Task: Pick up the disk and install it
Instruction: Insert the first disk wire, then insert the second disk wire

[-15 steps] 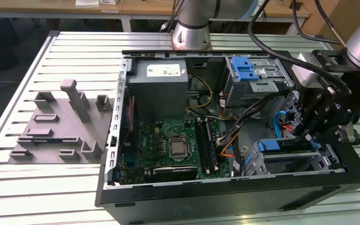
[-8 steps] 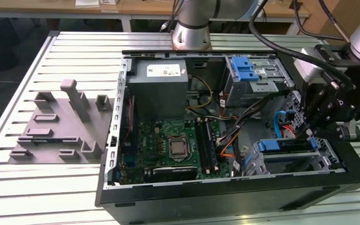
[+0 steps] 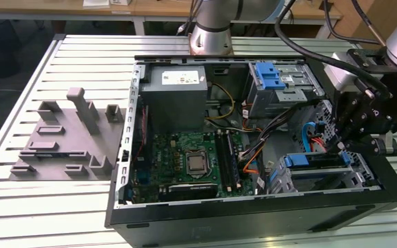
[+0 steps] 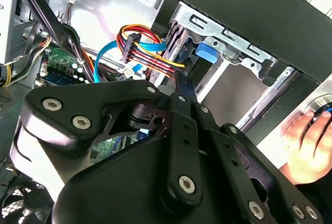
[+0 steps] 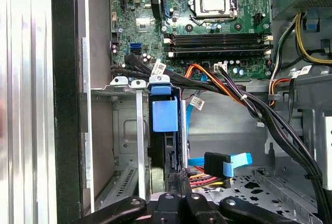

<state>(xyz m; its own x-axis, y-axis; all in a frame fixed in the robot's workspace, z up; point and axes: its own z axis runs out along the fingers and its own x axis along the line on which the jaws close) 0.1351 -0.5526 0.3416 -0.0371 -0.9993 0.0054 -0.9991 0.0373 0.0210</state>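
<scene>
Blue-framed, the disk (image 3: 314, 161) sits edge-up in the drive cage (image 3: 353, 178) at the near right corner of the open computer case (image 3: 254, 217) (exterior view's right). The claw (image 5: 179, 178) hangs just beside its rear end, fingers closed together, gripping nothing. A person's hand (image 4: 306, 146) rests outside the case.

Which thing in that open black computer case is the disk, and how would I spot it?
Find the open black computer case on the slatted metal table. In its near corner at the exterior view's right, beside the black gripper, the disk sits in a grey metal cage. Its blue plastic frame lies apart from the blue latch by the arm's base.
</scene>
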